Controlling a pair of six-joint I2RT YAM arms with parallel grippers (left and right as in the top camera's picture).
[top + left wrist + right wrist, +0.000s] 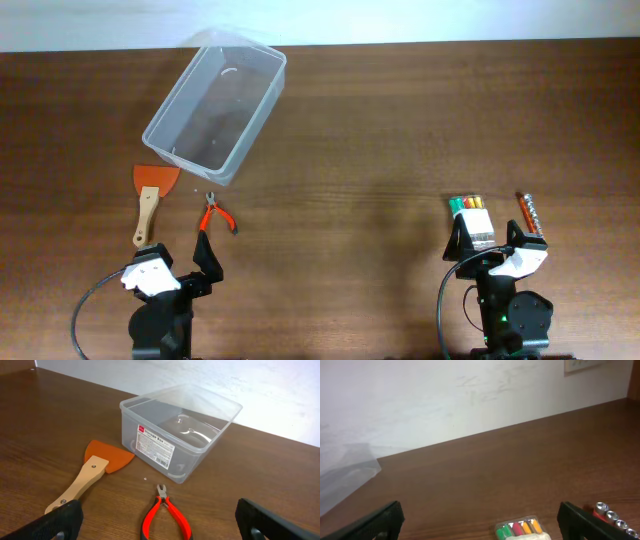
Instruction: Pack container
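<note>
Container (215, 103) noted empty at far left; packing not yet begun. Left gripper (178, 262) and right gripper (480, 522) are seen spread wide, nothing grasped. Pliers (216, 215), just ahead of the left gripper, are judged likeliest to be grasped first.

Clear, glossy plastic container (200, 445) bearing a paper label (155, 449) on a smooth, dark wood-grain desk (260, 475). The scraper (92, 472) has a pale matt wooden handle; the pliers (163, 502) glossy red grips and metal tips
</note>
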